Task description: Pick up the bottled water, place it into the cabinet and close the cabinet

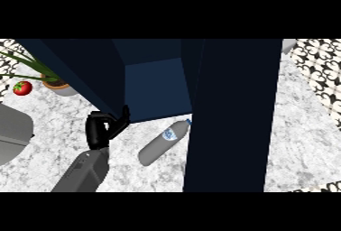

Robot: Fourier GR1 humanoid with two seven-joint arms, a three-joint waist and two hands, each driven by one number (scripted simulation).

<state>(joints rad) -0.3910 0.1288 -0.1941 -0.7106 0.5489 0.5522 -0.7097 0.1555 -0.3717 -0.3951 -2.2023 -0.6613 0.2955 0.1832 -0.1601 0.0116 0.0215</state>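
Speckled white-and-grey marble counter (pixel 53 117) fills the scene, seen steeply from above, with patterned black-and-white tiling (pixel 321 58) at the upper right corner. A dark navy cabinet (pixel 156 88) stands open over the middle of the counter, its inside showing as a lighter blue panel. Its door (pixel 233 117) hangs as a tall, nearly black slab down the right half of the view.

On the counter, the bottled water (pixel 162 143) lies on its side, tilted so that its neck points up and to the right toward the door's left edge. Its body is grey and rounded at the lower end, with a small white-and-blue label near the shoulder; the cap end is partly tucked behind the door. It rests just below the cabinet's lower front edge, outside the cabinet.

Coming up from the lower edge on a grey forearm, the left hand (pixel 100 130) is black, its fingers curled against the cabinet's lower left corner, touching it. It holds nothing else, and it sits near the bottle without touching it. No right hand shows.

At the upper left stand a potted plant (pixel 57 83) with long green leaves and a red tomato (pixel 22 87) beside it. A grey rounded object (pixel 13 133) sits at the left edge
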